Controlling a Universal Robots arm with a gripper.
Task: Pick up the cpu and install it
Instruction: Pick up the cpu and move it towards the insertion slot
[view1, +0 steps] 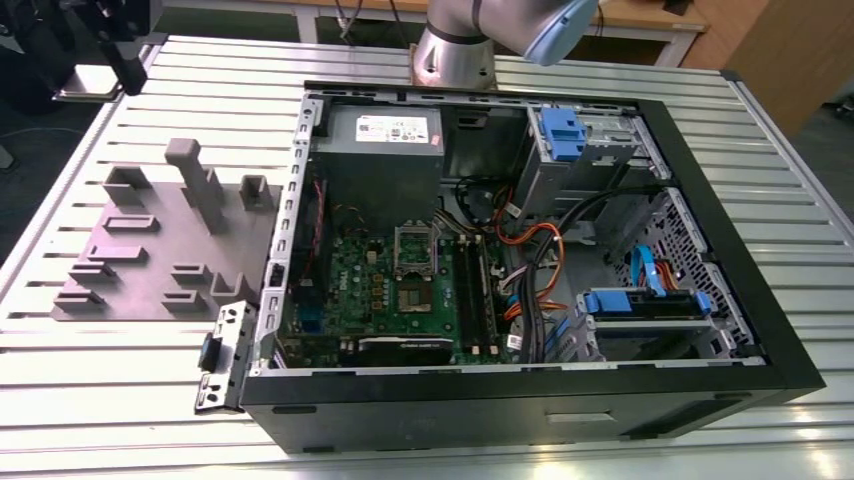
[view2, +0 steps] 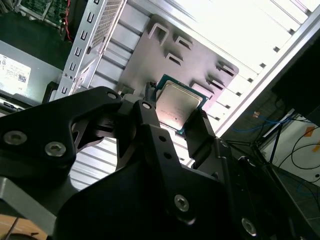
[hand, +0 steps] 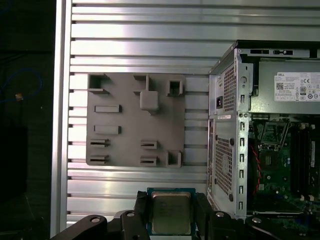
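Fingers (hand: 141, 212) of black metal are clenched on the two opposite edges of a small flat square cpu (hand: 171, 212) with a silver-grey metal top and a green rim, and both wrist views show the chip level between them with its top uncovered. In the second wrist view the same fingers (view2: 201, 132) pinch the cpu (view2: 179, 106) from either side. It hangs outside the computer, over the ribbed aluminium desk (hand: 140, 50). It is near the flat grey plastic fixture plate (hand: 130, 125) with raised blocks and just beside the perforated metal rear wall (hand: 223, 155) of the case.

In the exterior view, the near wall of the open black tower case (view1: 534, 400) comes first. A black and silver bracket (view1: 220, 360) sits at its corner on the exterior view's left. Inside lies the green motherboard (view1: 394, 300). Near its middle is the rectangular silver socket frame (view1: 418, 250) with a dark centre, and no chip is seated in it. Orange and black cables (view1: 534, 240) run on the exterior view's right of the board, near a blue drive caddy (view1: 627, 303). Farther in sits the grey power supply box (view1: 380, 135). On the exterior view's left of the case, the fixture plate rests on the desk. At the far edge stands the silver arm base (view1: 454, 55).
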